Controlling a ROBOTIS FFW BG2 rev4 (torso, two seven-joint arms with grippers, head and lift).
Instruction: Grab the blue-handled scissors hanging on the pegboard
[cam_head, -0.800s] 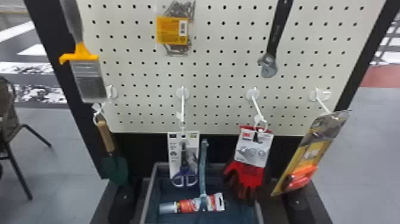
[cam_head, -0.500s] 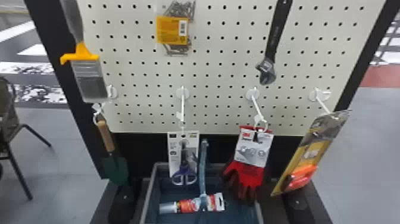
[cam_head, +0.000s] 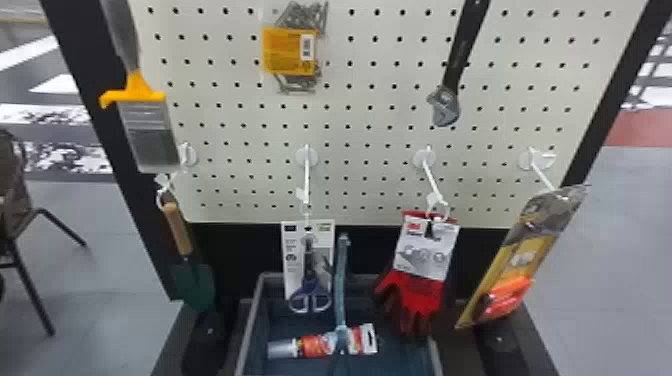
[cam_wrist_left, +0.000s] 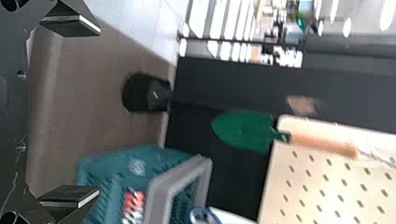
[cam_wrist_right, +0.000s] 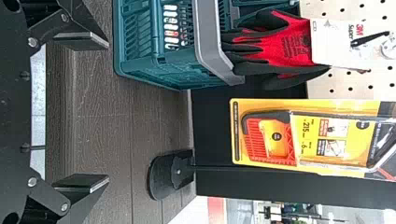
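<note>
Blue-handled scissors (cam_head: 310, 300) hang pts-up, handles at btm, on a tall white retail card (cam_head: 294, 260), which is on a white plastic hook (cam_head: 306, 180) in the lower part of the off-white perforated pegboard (cam_head: 370, 120). In head view, card's lower end overlaps the back rim of a teal plastic basket w/ grey rim (cam_head: 251, 320); a red-and-white tube w/ silvery end (cam_head: 315, 346) shows within the rim. Part of a blue handle loop also shows at the edge of L wrist view.

L gripper (cam_wrist_left: 98, 111): fingers spread wide, released. R gripper (cam_wrist_right: 108, 112): same, fingers well apart & released. Both wrist views face the display; basket sits on a brown wood-grain counter (cam_wrist_right: 140, 121).

Other stuff, head view: to L of scissors, a green trowel w/ wooden handle (cam_head: 194, 287) hangs, w/ a grey paintbrush w/ yellow collar (cam_head: 150, 135) above it. Up top, a clear pkg of metal fasteners w/ yellow label (cam_head: 289, 50), then R of that an adj. wrench w/ black handle (cam_head: 445, 105). To R of scissors, red-and-black work gloves (cam_head: 420, 295) hang on the next hook; furthest R, a yellow-carded saw w/ orange handle (cam_head: 507, 300) hangs tilted. Brown metal-legged chair (cam_head: 17, 200) stands off at far L.
</note>
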